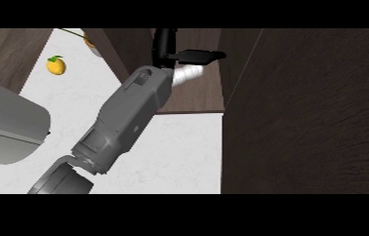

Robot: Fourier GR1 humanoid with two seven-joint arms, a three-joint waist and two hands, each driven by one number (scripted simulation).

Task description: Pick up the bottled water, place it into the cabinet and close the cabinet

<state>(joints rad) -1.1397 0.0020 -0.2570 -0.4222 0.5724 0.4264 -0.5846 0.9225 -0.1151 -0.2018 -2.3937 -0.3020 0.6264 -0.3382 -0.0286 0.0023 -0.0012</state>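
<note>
inside cabinet [194, 96], left robot hand [189, 56] is open beside bottled water [189, 75].

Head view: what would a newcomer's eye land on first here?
A grey forearm runs up the middle, its black hand open beside a pale bottled water inside the dark wooden cabinet. The open cabinet door fills the right side. On the white counter, a small yellow fruit lies at upper left and a grey appliance shows at the left edge.
</note>
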